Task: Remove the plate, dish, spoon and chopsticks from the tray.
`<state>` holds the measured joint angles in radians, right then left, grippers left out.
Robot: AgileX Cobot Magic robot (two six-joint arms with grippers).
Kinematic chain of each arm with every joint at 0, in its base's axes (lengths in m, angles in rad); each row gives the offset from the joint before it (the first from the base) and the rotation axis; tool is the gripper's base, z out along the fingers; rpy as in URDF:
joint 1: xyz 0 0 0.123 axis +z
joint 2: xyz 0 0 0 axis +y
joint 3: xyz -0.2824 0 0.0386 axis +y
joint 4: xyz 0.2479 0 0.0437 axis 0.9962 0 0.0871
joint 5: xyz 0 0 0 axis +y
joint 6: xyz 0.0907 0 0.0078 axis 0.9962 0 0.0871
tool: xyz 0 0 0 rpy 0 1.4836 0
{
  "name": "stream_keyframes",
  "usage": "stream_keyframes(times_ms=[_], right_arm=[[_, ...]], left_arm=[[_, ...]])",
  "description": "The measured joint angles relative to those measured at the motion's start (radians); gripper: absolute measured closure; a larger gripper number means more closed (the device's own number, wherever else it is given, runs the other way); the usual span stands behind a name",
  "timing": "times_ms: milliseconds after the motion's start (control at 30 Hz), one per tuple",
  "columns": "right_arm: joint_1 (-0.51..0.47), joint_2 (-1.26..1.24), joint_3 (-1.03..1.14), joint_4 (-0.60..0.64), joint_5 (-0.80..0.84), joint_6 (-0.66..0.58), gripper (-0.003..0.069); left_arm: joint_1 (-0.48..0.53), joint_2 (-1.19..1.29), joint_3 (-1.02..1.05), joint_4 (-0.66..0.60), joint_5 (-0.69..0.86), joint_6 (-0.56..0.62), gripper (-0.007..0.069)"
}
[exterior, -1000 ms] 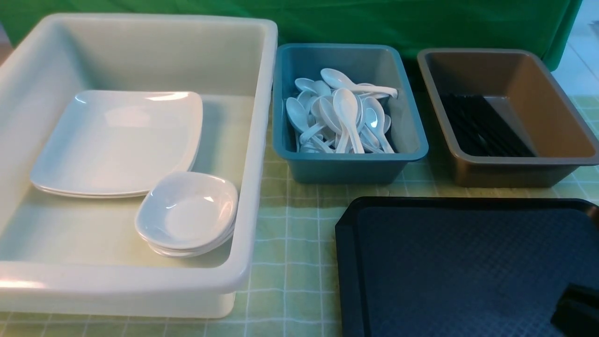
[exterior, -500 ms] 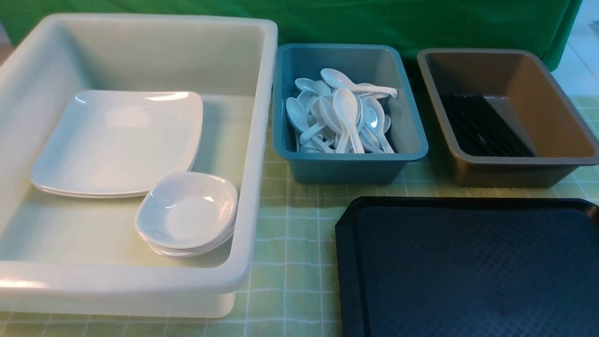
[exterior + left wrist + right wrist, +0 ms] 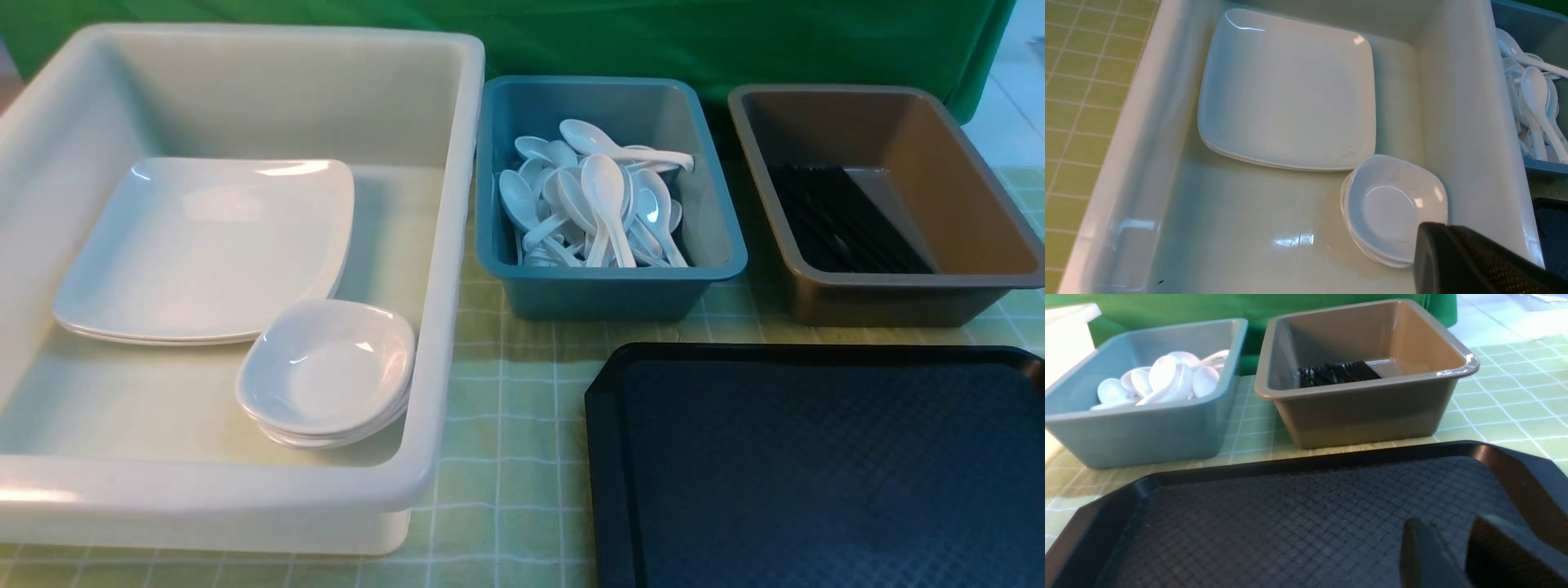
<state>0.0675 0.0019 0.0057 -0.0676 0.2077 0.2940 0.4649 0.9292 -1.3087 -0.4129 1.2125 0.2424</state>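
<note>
Right end effector (image 3: 1447, 549) over crosshatched tray (image 3: 608, 457)

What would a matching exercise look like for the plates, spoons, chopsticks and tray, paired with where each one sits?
Things:
1. plates
2. spoons
3. chopsticks
4. tray

Places:
A. brown tub
B. straight on the checked cloth
C. white tub
D. teal tub

Pairs: 1-C, 2-D, 3-A, 4-B
</note>
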Motion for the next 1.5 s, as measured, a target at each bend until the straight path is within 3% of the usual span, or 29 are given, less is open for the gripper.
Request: stream_keyframes(times_ms=[233, 400, 633, 767, 967, 1133, 1300, 1500], right_arm=[[0.0, 0.0, 0.0, 0.001, 0.012, -0.019, 0.0482], [0.0, 0.0, 0.0, 0.002, 0.016, -0.279, 0.0468], [0.0, 0.0, 0.0, 0.002, 0.019, -0.397, 0.0448], [0.0, 0.0, 0.0, 0.002, 0.019, -0.402, 0.0443], [0.0, 0.0, 0.0, 0.002, 0.019, -0.407, 0.044], [0.0, 0.0, 0.0, 0.002, 0.019, -0.412, 0.044], [0.0, 0.0, 0.0, 0.002, 0.019, -0.413, 0.0439], [0.0, 0.0, 0.0, 0.002, 0.019, -0.413, 0.0439]], left_arm=[[0.0, -0.004, 0.03, 0.005, 0.006, 0.028, 0.0636], [0.0, -0.011, 0.087, 0.006, 0.007, 0.043, 0.0636], [-0.008, -0.005, 0.15, 0.007, 0.005, 0.046, 0.0636], [-0.09, 0.01, 0.151, 0.008, 0.003, 0.046, 0.0636], [-0.326, -0.006, 0.162, -0.013, -0.039, 0.054, 0.0636], [-0.463, -0.096, 0.254, -0.101, -0.214, 0.042, 0.0636], [-0.493, -0.227, 0.428, -0.249, -0.44, 0.038, 0.0636], [-0.493, -0.291, 0.543, -0.241, -0.502, 0.036, 0.0636]])
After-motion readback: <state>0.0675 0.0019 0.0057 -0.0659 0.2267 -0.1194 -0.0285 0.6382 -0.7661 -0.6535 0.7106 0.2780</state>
